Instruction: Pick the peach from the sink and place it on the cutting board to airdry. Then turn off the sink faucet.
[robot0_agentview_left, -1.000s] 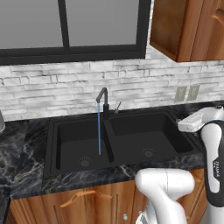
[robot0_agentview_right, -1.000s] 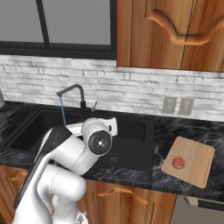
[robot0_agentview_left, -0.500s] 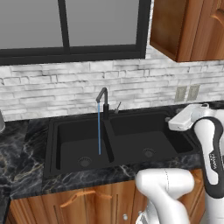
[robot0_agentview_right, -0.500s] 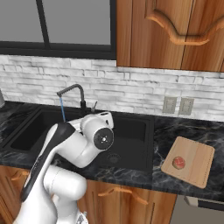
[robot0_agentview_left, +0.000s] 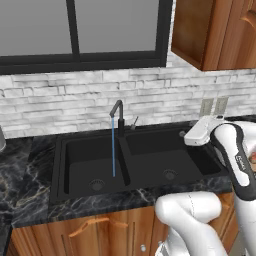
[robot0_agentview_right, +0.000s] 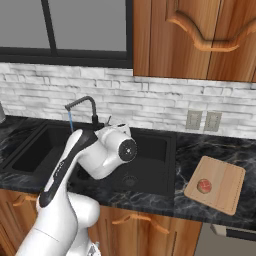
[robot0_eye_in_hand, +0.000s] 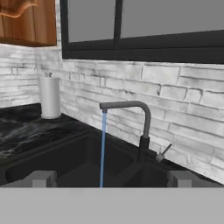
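On the pale wooden cutting board (robot0_agentview_right: 216, 183), a round reddish peach (robot0_agentview_right: 203, 186); tool (robot0_eye_in_hand: 111, 178) agape, empty.

A: What is carrying everything here?

B: A dark marbled counter (robot0_agentview_right: 210, 150), running along the brick wall.

A: And what is sitting on it?

B: The black sink (robot0_agentview_left: 150, 165) is lying sunk into it. Toward the counter's right end the cutting board (robot0_agentview_right: 225, 185) is lying flat near the front edge. A pale canister (robot0_eye_in_hand: 49, 97) is standing by the back edge, left of the sink.
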